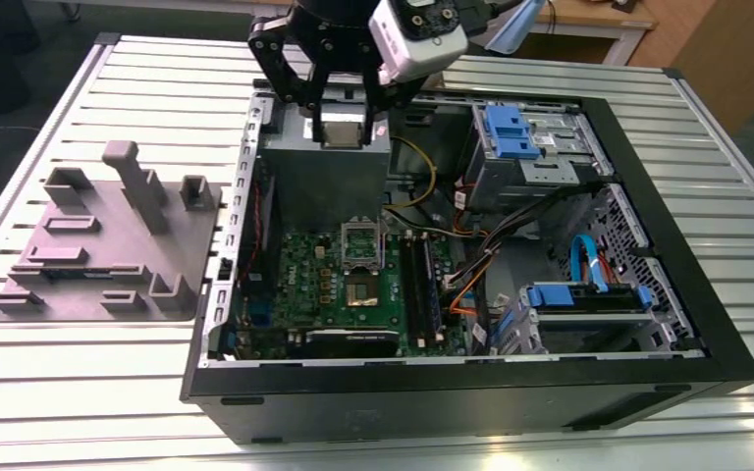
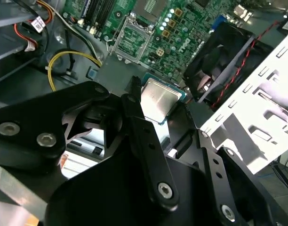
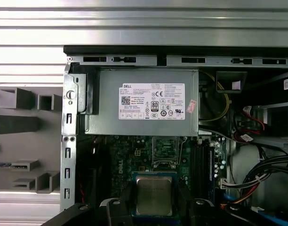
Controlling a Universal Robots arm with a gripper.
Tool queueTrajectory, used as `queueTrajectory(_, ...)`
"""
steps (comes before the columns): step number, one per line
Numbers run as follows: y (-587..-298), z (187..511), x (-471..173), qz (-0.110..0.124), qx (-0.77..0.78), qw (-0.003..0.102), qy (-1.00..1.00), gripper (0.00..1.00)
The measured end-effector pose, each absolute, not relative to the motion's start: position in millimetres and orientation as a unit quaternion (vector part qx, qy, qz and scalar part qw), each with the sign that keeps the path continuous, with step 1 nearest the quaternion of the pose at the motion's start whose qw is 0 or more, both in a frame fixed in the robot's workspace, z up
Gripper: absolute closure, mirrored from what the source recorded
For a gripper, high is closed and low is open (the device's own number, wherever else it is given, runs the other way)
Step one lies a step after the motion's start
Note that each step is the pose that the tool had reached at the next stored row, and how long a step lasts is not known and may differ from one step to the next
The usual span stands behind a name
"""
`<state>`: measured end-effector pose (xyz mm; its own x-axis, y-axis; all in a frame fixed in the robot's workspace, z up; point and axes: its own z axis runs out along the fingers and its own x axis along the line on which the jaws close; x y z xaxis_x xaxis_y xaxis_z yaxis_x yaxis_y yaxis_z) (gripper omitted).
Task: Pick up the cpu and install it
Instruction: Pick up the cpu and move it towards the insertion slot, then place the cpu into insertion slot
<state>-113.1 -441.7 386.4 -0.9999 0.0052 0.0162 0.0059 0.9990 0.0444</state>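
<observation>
My gripper (image 1: 339, 128) is shut on the cpu (image 1: 338, 125), a small flat square chip with a silvery top. It hangs in the air above the grey power supply (image 1: 318, 182) at the far end of the open computer case. In both wrist views the cpu (image 2: 159, 99) (image 3: 154, 194) sits between my black fingers (image 2: 134, 101), held by its edges. The green motherboard (image 1: 331, 289) lies lower in the case. Its cpu socket (image 1: 361, 247) (image 3: 165, 149) (image 2: 130, 37) stands open with its metal frame lifted, some way from the chip.
A grey fixture plate (image 1: 102, 245) with upright blocks lies on the slatted table at the exterior view's left. Blue drive bays (image 1: 521, 137) and bundled cables (image 1: 482, 265) take up the case's right side. A black fan (image 2: 219, 52) sits beside the board.
</observation>
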Motion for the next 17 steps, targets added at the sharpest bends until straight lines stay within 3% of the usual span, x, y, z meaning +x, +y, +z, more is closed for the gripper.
queueTrajectory(17, -444.2, 382.9, -112.4, -0.022, -0.003, 0.008, -1.0, 0.53)
